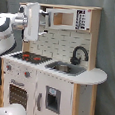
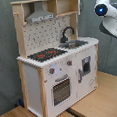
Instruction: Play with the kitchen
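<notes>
The kitchen (image 1: 56, 78) is a tall light-wood and white toy unit, seen in both exterior views (image 2: 55, 70). It has a black stovetop (image 1: 31, 57) with red rings, a black faucet (image 1: 78, 54) over a sink (image 1: 65, 68), and an oven door (image 2: 61, 90). A grey hood (image 2: 40, 16) hangs over a pegboard back. In the first exterior view my white gripper (image 1: 36, 22) hovers in front of the kitchen's upper left, above the stovetop. In the second exterior view only an arm segment (image 2: 108, 13) with a blue light shows, off to the kitchen's right.
A grey curtain (image 2: 4, 53) hangs behind the kitchen. The kitchen stands on a wooden surface (image 2: 105, 98). A white rounded robot part (image 1: 8, 111) sits at the bottom left of the first exterior view. A white toy microwave door with a dark panel (image 1: 64, 19) stands open at the right end of the kitchen's top shelf.
</notes>
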